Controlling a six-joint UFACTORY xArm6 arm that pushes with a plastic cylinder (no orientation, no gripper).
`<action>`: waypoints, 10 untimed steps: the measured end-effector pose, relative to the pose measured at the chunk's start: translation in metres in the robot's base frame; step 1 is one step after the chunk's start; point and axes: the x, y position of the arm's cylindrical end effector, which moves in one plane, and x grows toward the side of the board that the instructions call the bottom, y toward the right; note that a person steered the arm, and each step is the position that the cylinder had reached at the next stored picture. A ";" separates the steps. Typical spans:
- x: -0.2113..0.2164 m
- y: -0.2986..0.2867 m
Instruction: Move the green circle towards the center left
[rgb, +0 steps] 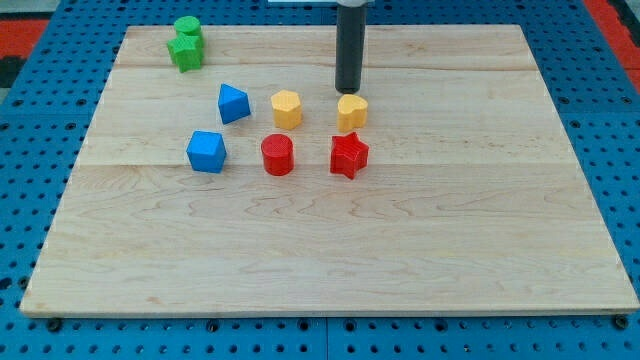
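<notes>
Two green blocks sit touching at the view's top left: the rear one (187, 27) looks like the green circle, the front one (186, 52) has a lumpier shape. My tip (347, 90) is near the top centre, just above a yellow block (352, 112) and far to the right of the green blocks. The rod rises straight up out of the view.
A wooden board (450, 250) lies on a blue pegboard. Left of centre are a blue block (233, 103), a blue cube (206, 151), a yellow hexagon (286, 108), a red cylinder (277, 155) and a red star (349, 155).
</notes>
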 end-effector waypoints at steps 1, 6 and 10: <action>0.008 -0.029; 0.080 0.163; -0.108 -0.015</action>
